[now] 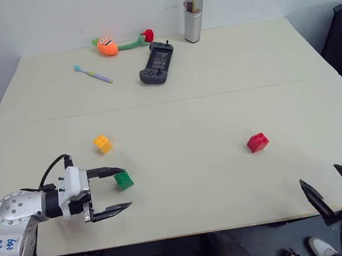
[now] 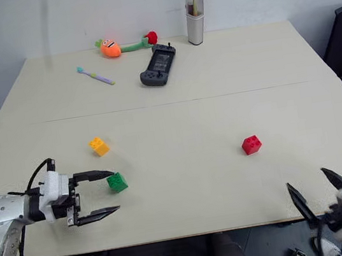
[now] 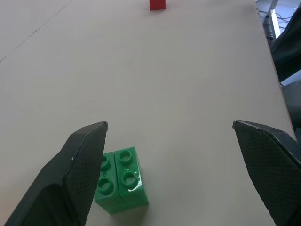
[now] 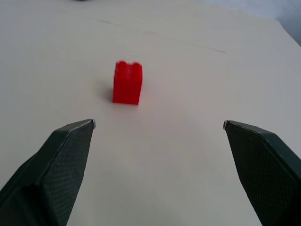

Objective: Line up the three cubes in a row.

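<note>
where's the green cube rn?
In the left eye view the green cube sits front-left on the table, at the open left gripper's fingertips, in front of and slightly right of the yellow cube.

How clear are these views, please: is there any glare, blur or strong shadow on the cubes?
Left wrist view: green cube sharp, with small glossy highlights on its studs; red cube cut by the frame edge. Right wrist view: red cube slightly blurred, with a soft shadow at its base. Left eye view: even light, faint shadows beside the yellow-orange cube; the open left end effector is sharp.
</note>
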`<state>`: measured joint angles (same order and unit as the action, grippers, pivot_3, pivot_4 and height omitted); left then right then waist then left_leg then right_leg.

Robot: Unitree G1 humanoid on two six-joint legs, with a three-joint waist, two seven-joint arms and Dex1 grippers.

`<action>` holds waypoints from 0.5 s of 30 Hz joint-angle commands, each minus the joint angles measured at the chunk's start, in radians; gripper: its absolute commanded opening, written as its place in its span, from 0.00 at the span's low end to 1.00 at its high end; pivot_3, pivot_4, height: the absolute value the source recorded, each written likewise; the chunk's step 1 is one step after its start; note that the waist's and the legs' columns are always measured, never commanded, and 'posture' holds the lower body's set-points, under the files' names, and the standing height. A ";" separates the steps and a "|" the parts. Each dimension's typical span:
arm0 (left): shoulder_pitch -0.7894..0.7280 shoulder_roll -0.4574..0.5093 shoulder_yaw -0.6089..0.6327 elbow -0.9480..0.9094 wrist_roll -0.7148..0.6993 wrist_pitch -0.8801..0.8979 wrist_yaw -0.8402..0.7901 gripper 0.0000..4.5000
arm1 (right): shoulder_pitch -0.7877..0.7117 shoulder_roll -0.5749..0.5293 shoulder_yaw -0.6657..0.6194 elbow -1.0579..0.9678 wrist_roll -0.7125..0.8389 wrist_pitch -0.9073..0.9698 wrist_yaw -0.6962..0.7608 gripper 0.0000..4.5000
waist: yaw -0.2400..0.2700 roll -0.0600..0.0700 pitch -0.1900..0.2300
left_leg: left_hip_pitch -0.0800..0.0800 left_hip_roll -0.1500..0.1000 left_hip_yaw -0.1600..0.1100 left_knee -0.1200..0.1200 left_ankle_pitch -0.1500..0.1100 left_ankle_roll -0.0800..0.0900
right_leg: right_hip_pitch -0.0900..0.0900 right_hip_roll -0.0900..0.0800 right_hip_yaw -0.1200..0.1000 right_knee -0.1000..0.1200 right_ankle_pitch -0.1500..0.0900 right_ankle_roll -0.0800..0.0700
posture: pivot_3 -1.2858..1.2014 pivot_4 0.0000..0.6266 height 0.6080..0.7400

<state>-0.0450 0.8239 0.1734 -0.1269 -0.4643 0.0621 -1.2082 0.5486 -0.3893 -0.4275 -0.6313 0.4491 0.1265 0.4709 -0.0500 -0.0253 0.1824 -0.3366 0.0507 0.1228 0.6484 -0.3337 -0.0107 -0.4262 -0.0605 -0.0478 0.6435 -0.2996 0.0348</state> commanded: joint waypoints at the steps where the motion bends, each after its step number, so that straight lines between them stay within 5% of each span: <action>1: -0.004 -0.007 -0.013 -0.008 0.012 -0.017 -0.003 1.00 | -0.154 -0.092 0.044 -0.049 0.032 0.242 -0.098 1.00 | 0.001 0.000 0.000 | 0.000 0.000 0.000 0.000 0.000 0.000 | 0.000 0.000 0.000 0.000 0.000 0.000 | 0.52 0.24 1.00; 7: 0.019 -0.025 -0.015 -0.029 0.029 -0.031 0.025 1.00 | -0.407 -0.123 0.086 0.071 0.041 0.457 -0.187 1.00 | 0.024 0.000 0.000 | -0.003 0.000 -0.002 0.000 0.001 -0.002 | -0.002 0.001 -0.002 -0.001 -0.001 -0.001 | 0.52 0.24 1.00; 13: 0.052 -0.026 0.012 -0.082 0.021 -0.013 0.062 1.00 | -0.491 -0.130 0.131 0.148 0.053 0.547 -0.148 1.00 | 0.022 0.000 0.000 | -0.004 -0.001 -0.002 0.001 0.001 0.002 | -0.002 0.000 -0.002 -0.001 0.000 0.000 | 0.52 0.24 1.00; 15: 0.060 -0.024 0.018 -0.087 0.021 -0.012 0.068 1.00 | -0.513 -0.138 0.152 0.172 0.041 0.539 -0.121 0.92 | 0.022 0.000 0.000 | -0.004 -0.001 -0.002 0.001 0.001 0.002 | -0.002 0.000 -0.002 -0.001 0.000 0.000 | 0.52 0.24 1.00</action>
<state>0.0098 0.7950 0.1600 -0.1831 -0.4323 0.0533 -1.1490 0.0509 -0.5075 -0.2781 -0.4551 0.4879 0.6760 0.3246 -0.0283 -0.0256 0.1823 -0.3410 0.0496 0.1208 0.6495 -0.3328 -0.0086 -0.4283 -0.0603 -0.0496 0.6428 -0.2996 0.0353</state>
